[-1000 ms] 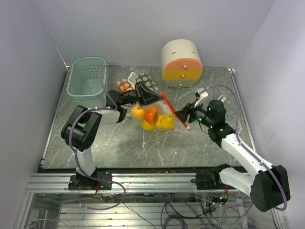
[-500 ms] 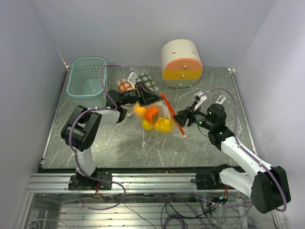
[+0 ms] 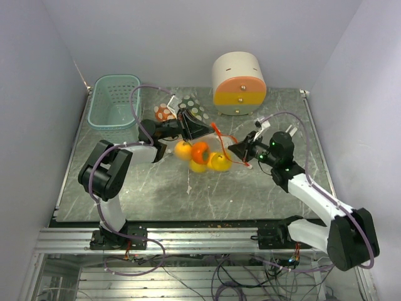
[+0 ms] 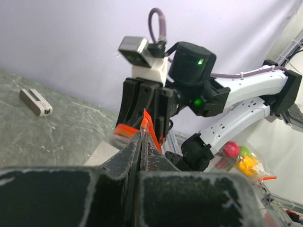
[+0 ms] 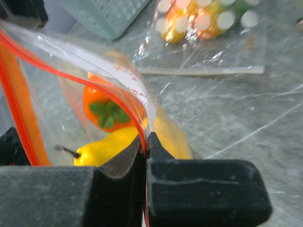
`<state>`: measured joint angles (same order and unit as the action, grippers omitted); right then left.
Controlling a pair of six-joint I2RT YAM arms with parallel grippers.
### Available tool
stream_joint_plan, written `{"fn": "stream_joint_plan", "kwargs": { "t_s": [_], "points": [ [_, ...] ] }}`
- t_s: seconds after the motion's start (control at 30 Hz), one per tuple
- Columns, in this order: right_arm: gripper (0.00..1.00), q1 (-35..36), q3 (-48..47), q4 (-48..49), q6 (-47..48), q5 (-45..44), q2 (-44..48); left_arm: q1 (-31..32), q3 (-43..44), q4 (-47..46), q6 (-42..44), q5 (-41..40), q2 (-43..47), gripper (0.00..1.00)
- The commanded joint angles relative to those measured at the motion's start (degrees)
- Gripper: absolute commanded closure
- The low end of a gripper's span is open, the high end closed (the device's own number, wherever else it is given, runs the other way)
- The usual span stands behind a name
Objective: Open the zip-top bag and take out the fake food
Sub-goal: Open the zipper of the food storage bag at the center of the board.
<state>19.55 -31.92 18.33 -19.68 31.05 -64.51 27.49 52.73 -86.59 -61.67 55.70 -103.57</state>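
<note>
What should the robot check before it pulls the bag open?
1. Left tool shut on the zip-top bag lip: ok.
2. Right tool shut on the lip: ok.
3. Each tool holds a different side of the lip: cannot tell.
4. Orange zip strip unzipped all the way: cannot tell.
5. Fake food inside the bag, below the lip: ok.

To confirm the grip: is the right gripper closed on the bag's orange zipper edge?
Yes, the right gripper pinches the zip-top bag by its orange zipper strip between shut jaws.
</note>
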Motion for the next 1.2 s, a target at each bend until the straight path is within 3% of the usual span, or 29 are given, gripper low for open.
{"fn": "stream_joint_plan", "kwargs": {
  "t_s": [0.0,0.07,0.2,0.3,0.43,0.57,0.67,0.77,0.97,1.17],
  "points": [
    [1.0,-0.22,-4.4,-3.64,1.21,-10.16,6.84,0.21,0.38,0.99,6.23,-2.5,2.59,0.93],
    [1.0,-0.42,-7.08,-8.83,1.58,-16.04,8.29,0.2,1.92,13.25,12.32,-5.67,2.75,0.91],
    [1.0,-1.59,-16.14,-23.88,1.41,-32.46,6.23,0.2,5.05,33.78,22.74,-15.82,2.94,0.68],
    [1.0,-2.21,-19.89,-30.01,0.15,-40.79,5.15,0.2,5.32,39.0,24.04,-22.63,3.61,0.49],
    [1.0,-2.27,-19.1,-29.72,-0.56,-43.56,6.89,0.29,6.08,46.49,25.23,-27.88,4.93,0.45],
    [1.0,-2.26,-13.89,-26.13,-2.95,-41.6,7.06,1.35,2.52,47.47,26.14,-33.35,8.43,0.36],
    [1.0,-2.03,-8.37,-22.12,-6.07,-39.95,5.43,4.57,-0.56,47.77,30.03,-38.05,11.49,0.35],
    [1.0,-0.8,-4.45,-18.59,-8.8,-38.4,2.87,9.31,-1.76,51.54,35.29,-44.6,13.69,0.4],
    [1.0,4.55,-1.65,-14.75,-10.77,-36.95,-2.55,18.39,-1.86,53.99,43.72,-50.3,11.59,0.42],
    [1.0,5.06,1.35,-10.95,-10.57,-33.59,1.48,28.23,-1.73,52.42,52.06,-54.64,7.89,0.42]
  ]
}}
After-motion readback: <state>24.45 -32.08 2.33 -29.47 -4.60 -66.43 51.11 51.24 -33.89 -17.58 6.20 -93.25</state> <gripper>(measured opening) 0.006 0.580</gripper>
